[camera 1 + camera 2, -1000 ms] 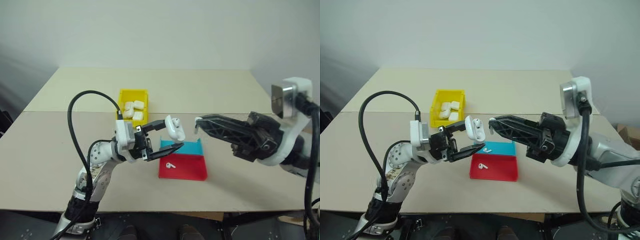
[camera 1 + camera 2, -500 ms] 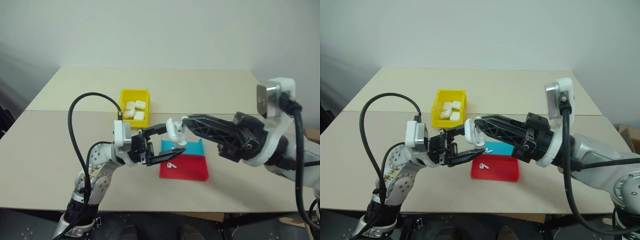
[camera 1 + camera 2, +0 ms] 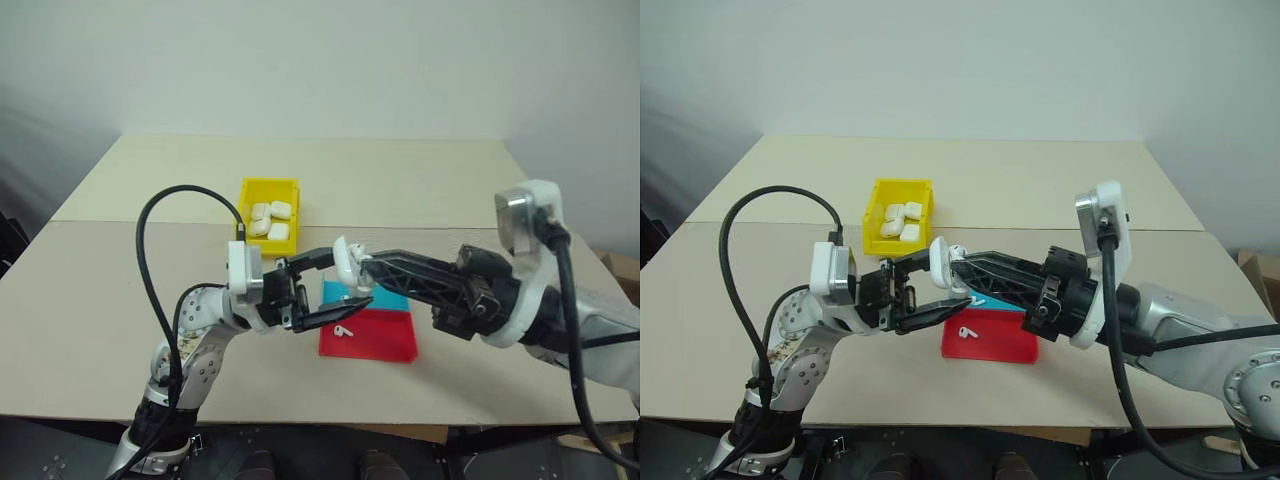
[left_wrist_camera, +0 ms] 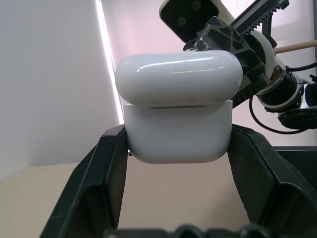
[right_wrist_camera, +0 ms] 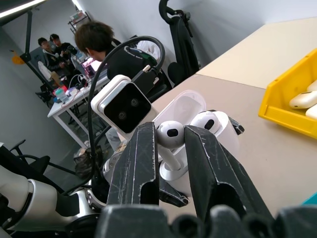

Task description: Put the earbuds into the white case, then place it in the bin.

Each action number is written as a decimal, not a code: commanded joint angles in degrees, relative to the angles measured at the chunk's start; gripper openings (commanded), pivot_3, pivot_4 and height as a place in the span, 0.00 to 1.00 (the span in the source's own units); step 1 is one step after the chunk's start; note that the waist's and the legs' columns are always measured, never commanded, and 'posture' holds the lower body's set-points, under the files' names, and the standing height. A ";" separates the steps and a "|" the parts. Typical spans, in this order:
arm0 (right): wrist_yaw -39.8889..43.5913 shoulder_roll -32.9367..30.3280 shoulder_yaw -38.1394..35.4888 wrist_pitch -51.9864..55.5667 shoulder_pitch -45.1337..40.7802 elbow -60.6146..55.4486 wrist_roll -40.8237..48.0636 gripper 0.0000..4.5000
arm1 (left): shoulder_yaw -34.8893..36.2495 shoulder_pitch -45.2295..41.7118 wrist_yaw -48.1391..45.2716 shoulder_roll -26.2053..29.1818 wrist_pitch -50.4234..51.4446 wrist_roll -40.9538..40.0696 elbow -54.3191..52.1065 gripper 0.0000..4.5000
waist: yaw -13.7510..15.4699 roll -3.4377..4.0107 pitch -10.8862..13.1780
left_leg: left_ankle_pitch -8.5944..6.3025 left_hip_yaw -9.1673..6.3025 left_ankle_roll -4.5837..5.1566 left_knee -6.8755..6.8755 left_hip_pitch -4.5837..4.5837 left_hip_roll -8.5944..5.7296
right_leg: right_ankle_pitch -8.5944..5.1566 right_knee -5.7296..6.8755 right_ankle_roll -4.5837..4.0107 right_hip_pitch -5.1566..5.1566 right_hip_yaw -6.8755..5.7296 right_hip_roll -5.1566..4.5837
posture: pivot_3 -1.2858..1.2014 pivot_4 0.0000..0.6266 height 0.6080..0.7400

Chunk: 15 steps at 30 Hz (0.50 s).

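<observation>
A: Head view, what's where?
B: Left gripper [image 3: 340,285] sits mid-frame, clenched on the open case [image 3: 347,262], held up off the table [image 3: 100,300]. Right gripper [image 3: 368,262] comes in from the right of the frame, tips right at the case.

A: Right one holding anything?
B: Yes, pinching an earbud [image 5: 170,133]. Too small to make out from the head; the right wrist view shows it.

A: Bin?
B: Yellow bin [image 3: 266,190] is up-left of centre, with several white cases [image 3: 268,220] in it. The held case is well apart from it, lower right of it in the frame.

A: Anything else on the table?
B: A red and blue tray [image 3: 368,335] just below the grippers, one loose bud [image 3: 343,329] on the red half.

A: Left wrist view?
B: Case fills the centre, lid up, body wedged between the two black fingers [image 4: 109,163]. The right arm is at upper right behind it.

A: Right wrist view?
B: The two fingers [image 5: 143,163] rise from the bottom, closed on the earbud's head at centre frame, stem pointing down at the open case. A second bud [image 5: 207,122] already sits in the case just beside it. Bin corner at the right edge. People [image 5: 101,42] at desks in the upper left background.
</observation>
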 commanded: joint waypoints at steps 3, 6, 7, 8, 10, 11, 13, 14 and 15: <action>0.06 -1.61 -0.60 -1.38 -0.21 -1.53 1.33 0.13 | 0.81 -0.17 -0.03 -0.32 -1.08 -0.35 -1.57 0.61 | 0.12 0.00 0.00 | 0.00 0.00 0.00 0.00 0.00 0.00 | 0.00 0.00 0.00 0.00 0.00 0.00 | 0.52 0.24 1.00; -1.06 -2.43 -1.41 -1.34 -0.68 -2.37 0.64 0.13 | 0.89 -0.23 -0.03 -0.39 -0.96 -0.45 -1.64 0.61 | 0.24 0.00 0.00 | 0.00 0.00 0.00 0.00 0.00 0.00 | 0.00 0.00 0.00 0.00 0.00 0.00 | 0.52 0.24 1.00; -1.43 -2.71 -1.33 -1.24 -0.76 -2.47 0.81 0.13 | 0.91 -0.27 0.00 -0.43 -0.92 -0.47 -1.65 0.61 | 0.27 0.00 0.00 | 0.00 0.00 0.00 0.00 0.00 0.00 | 0.00 0.00 0.00 0.00 0.00 0.00 | 0.52 0.24 1.00; -1.47 -2.83 -1.37 -1.16 -0.81 -2.78 0.41 0.13 | 0.92 -0.27 0.12 -0.41 -0.78 -0.46 -1.74 0.61 | 0.30 0.00 0.00 | 0.00 0.00 0.00 0.00 0.00 0.00 | 0.00 0.00 0.00 -0.01 0.00 0.00 | 0.52 0.24 1.00; -1.40 -2.89 -1.30 -1.20 -0.84 -3.45 -0.62 0.21 | 0.89 -0.33 0.35 -0.44 -0.64 -0.37 -1.83 0.61 | 0.39 0.00 0.00 | 0.00 0.00 0.00 0.00 0.00 0.00 | 0.00 0.00 0.00 0.00 0.00 0.00 | 0.52 0.24 1.00; -1.64 -3.16 -1.06 -1.06 -1.00 -3.60 -0.95 0.30 | 0.87 -0.38 0.41 -0.46 -0.69 -0.24 -1.78 0.61 | 0.41 0.00 0.00 | 0.00 0.00 0.00 0.00 0.00 0.00 | 0.00 0.00 0.00 0.00 0.00 0.00 | 0.52 0.24 1.00; -2.84 -3.11 -0.70 -1.43 -1.13 -3.49 -1.28 0.43 | 0.80 -0.37 0.32 -0.41 -0.89 -0.01 -1.64 0.61 | 0.51 0.00 0.00 | 0.00 0.00 0.00 0.00 0.00 0.00 | 0.00 0.00 0.00 0.00 0.00 0.00 | 0.52 0.24 1.00; -2.57 -3.24 -0.95 -1.29 -0.97 -3.39 -1.38 0.48 | 0.78 -0.38 0.33 -0.42 -0.96 0.06 -1.57 0.61 | 0.55 0.00 0.00 | 0.00 0.00 0.00 0.00 0.00 0.00 | 0.00 0.00 0.00 -0.01 0.00 0.00 | 0.52 0.24 1.00; -2.27 -3.30 -1.14 -1.14 -0.88 -3.29 -1.49 0.48 | 0.76 -0.43 0.35 -0.44 -1.01 0.11 -1.47 0.61 | 0.62 0.00 0.00 | 0.00 0.00 0.00 0.00 0.00 0.00 | 0.00 0.00 0.00 -0.01 0.00 0.00 | 0.52 0.24 1.00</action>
